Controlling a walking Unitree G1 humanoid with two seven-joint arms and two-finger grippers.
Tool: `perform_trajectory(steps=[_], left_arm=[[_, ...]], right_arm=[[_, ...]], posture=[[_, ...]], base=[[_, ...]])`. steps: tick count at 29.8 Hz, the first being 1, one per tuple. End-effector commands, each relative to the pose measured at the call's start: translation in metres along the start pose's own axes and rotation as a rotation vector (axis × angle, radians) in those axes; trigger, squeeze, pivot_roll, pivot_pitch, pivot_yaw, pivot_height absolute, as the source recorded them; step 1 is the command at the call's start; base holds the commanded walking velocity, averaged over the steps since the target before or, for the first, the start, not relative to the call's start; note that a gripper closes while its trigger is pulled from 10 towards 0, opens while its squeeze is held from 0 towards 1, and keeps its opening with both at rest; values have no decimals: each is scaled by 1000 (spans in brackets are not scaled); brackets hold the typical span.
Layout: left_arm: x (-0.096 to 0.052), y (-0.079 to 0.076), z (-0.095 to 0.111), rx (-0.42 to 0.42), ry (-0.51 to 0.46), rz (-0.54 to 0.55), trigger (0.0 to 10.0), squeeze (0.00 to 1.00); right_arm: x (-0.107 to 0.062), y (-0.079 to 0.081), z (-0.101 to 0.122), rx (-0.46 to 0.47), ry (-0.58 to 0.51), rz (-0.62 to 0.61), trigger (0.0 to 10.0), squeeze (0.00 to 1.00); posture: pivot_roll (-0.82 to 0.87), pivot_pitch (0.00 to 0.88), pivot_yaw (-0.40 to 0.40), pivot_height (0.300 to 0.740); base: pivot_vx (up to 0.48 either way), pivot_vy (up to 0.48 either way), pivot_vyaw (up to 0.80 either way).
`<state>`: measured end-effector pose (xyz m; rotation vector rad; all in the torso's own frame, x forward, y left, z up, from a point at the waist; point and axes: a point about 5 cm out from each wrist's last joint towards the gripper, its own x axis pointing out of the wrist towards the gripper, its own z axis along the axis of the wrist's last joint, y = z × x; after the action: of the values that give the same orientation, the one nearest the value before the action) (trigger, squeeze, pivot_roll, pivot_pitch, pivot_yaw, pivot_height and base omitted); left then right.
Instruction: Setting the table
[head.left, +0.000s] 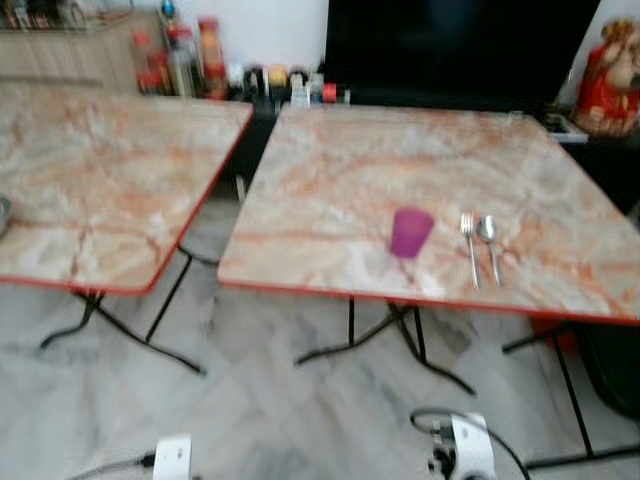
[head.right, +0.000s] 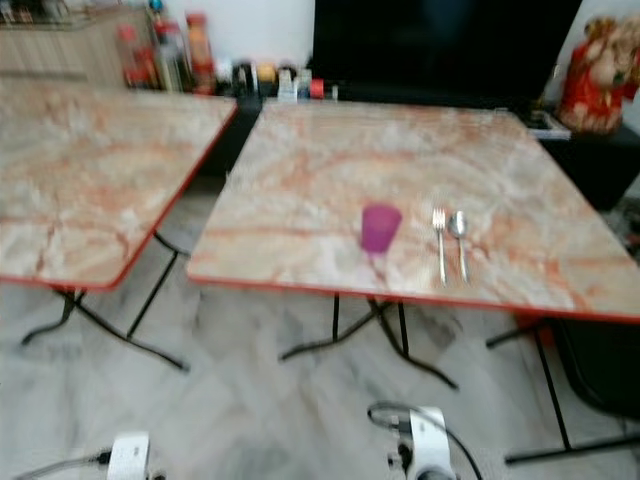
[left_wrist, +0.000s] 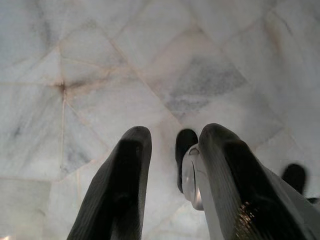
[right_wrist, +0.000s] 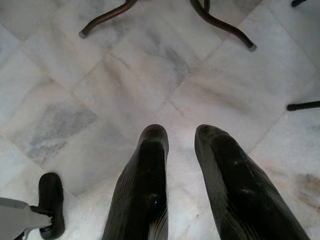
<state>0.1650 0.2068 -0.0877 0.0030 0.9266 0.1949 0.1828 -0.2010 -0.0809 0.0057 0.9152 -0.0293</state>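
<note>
Overhead, two marble tables (head.left: 330, 190) on pale tiled floor (right_wrist: 100, 85); both pincers (left_wrist: 172, 150) (right_wrist: 181, 137) parted, empty.

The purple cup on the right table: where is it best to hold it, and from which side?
Hold the purple cup around its side wall, coming from the near table edge. It stands upright and open, near that edge; the fork lies apart on its right.

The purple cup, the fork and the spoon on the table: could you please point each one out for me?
purple cup (head.left: 411, 232), left eye view, middle of its side wall.
fork (head.left: 469, 248), left eye view, on its handle just below the tines.
spoon (head.left: 487, 229), left eye view, on its bowl.
</note>
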Motion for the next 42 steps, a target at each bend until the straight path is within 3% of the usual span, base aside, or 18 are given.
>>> perform_trajectory(steps=[1,11,25,42], left_arm=[[1,-6,2,5,-1,-13,10000,0],[1,-5,2,-2,-2,-3,10000,0],[0,1,0,-35,5,15,10000,0],[0,-3,0,-33,11,1,10000,0]], right_arm=[[-1,-6,-2,-3,7,-15,10000,0],[-1,-6,-3,-9,11,-10,10000,0],[-1,-5,-2,-26,12,6,10000,0],[-1,-5,-1,-36,10,5,10000,0]], posture=[[44,0,-33,728],[51,0,-39,728],[62,0,-46,728],[50,0,-42,728]], base=[[0,-379,0],[0,-358,0],[0,0,0],[372,0,0]])
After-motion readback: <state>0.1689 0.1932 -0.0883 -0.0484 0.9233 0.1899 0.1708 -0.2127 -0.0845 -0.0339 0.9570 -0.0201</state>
